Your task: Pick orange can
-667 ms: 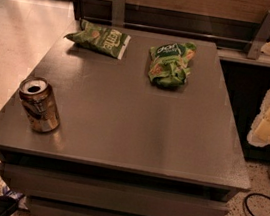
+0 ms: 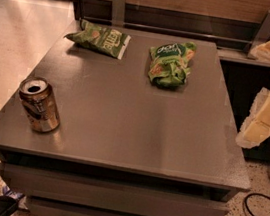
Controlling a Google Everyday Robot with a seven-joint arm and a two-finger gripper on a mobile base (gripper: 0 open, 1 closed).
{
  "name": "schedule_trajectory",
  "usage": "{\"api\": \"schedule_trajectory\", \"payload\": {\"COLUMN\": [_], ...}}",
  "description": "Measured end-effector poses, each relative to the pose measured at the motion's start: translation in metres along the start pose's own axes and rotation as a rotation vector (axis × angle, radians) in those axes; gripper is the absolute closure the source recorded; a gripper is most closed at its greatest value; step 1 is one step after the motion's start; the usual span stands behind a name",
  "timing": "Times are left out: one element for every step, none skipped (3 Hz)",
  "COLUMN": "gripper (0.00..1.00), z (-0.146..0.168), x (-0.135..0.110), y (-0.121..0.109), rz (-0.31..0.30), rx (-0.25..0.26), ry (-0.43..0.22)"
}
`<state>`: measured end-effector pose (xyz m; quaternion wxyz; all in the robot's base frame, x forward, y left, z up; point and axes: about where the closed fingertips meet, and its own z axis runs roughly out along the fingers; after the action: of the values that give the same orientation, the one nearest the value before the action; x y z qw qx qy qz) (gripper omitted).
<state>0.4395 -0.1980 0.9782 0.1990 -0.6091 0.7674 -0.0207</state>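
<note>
Well, the orange can (image 2: 39, 105) stands upright near the front-left corner of the grey table (image 2: 136, 130), its long axis vertical. The gripper (image 2: 267, 119) hangs off the table's right edge, the whole tabletop between them; it is spread wide open.

Orange can (image 2: 39, 106): small, shiny orange-bronze metal with dark markings on the side and a silver top rim. It stands upright on its base, top facing up. The lid has a dark opening, so it is probably already opened. It sits on the table (image 2: 122, 128) at about 8 o'clock, close to the left edge and near the front-left corner. It stands free with bare surface all round, and a faint glint shows on the tabletop beside its base. Gripper (image 2: 267, 119): at 3 o'clock, past the table's right edge, well apart from the can.
</note>
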Motion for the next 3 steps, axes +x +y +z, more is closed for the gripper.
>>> {"api": "schedule_trajectory", "payload": {"gripper": [0.0,0.0,0.0], "z": [0.05,0.068,0.081], "x": [-0.043,-0.082,-0.132], "y": [0.02,0.037,0.058], "rz": [-0.07,-0.119,-0.129], "rx": [-0.077,-0.137,-0.216], "ry": [-0.252,-0.449,-0.648]}}
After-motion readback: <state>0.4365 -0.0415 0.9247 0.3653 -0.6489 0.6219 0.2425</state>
